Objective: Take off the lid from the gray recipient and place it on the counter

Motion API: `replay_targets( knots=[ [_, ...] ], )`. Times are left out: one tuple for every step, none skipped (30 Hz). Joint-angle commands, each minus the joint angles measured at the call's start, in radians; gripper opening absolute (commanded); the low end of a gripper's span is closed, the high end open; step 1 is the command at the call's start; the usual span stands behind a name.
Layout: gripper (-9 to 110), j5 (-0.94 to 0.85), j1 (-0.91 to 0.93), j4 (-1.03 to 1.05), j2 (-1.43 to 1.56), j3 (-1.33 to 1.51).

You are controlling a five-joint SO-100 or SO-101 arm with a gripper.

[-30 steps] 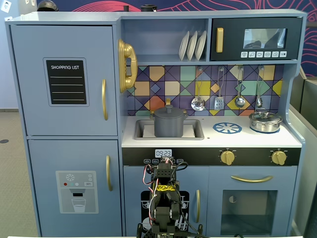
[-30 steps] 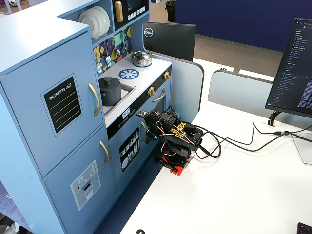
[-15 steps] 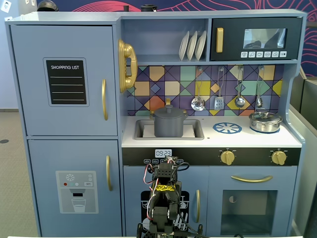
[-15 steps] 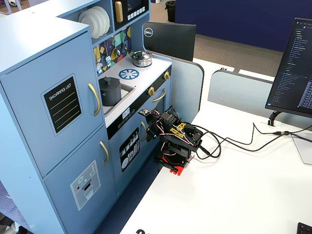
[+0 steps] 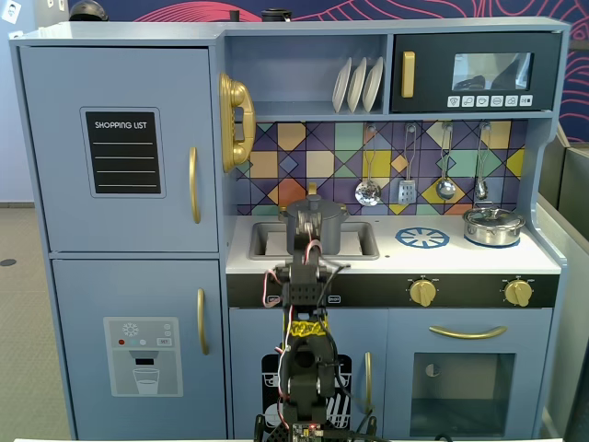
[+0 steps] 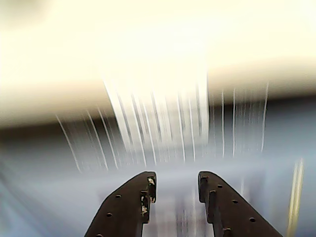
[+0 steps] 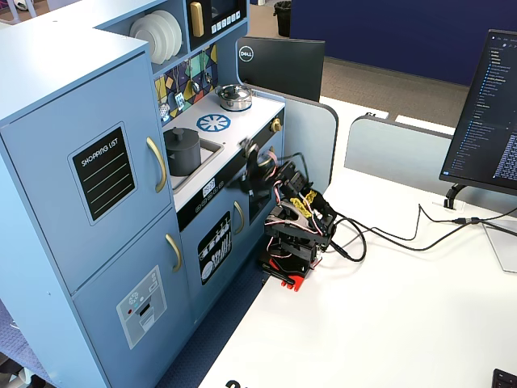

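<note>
The gray recipient (image 5: pixel 333 235) stands in the sink, also seen in the other fixed view (image 7: pixel 184 155). The dark-gray lid (image 5: pixel 317 208) with its small knob sits on top of it in both fixed views (image 7: pixel 182 132). My gripper (image 7: pixel 250 164) is raised in front of the counter's front edge, apart from the pot, and looks blurred. In the front fixed view it (image 5: pixel 308 250) overlaps the lower left of the pot. The wrist view is smeared by motion; the gripper (image 6: pixel 175 180) is open with nothing between the jaws. The counter (image 5: pixel 442 260) is pale gray-white (image 7: pixel 242 113).
A shiny silver pot (image 5: pixel 493 226) stands at the counter's right end next to the blue burner print (image 5: pixel 422 238). Utensils (image 5: pixel 405 170) hang on the backsplash above. The arm's base (image 7: pixel 287 246) and cables sit on the white table, with a monitor (image 7: pixel 489 113) to the right.
</note>
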Motion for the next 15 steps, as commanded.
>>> replay_targets(
  knots=[
    [0, -0.025, 0.017, -0.241, -0.123, -0.19],
    [0, -0.021, 0.025, -0.307, -0.15, -0.207],
    [0, -0.018, 0.029, -0.377, -0.176, -0.215],
    [0, -0.014, 0.031, -0.446, -0.202, -0.215],
    [0, -0.006, 0.035, -0.506, -0.227, -0.215],
    [1, 0.0, 0.037, -0.558, -0.25, -0.215],
    [2, 0.008, 0.037, -0.601, -0.275, -0.216],
    [3, 0.012, 0.034, -0.629, -0.298, -0.222],
    [5, 0.008, 0.032, -0.647, -0.321, -0.23],
    [6, 0.005, 0.031, -0.67, -0.345, -0.236],
    [8, 0.002, 0.031, -0.696, -0.371, -0.241],
    [9, -0.008, 0.037, -0.718, -0.396, -0.245],
    [10, -0.011, 0.044, -0.746, -0.422, -0.249],
    [11, -0.006, 0.052, -0.773, -0.448, -0.255],
    [12, -0.002, 0.063, -0.79, -0.472, -0.262]
  ],
)
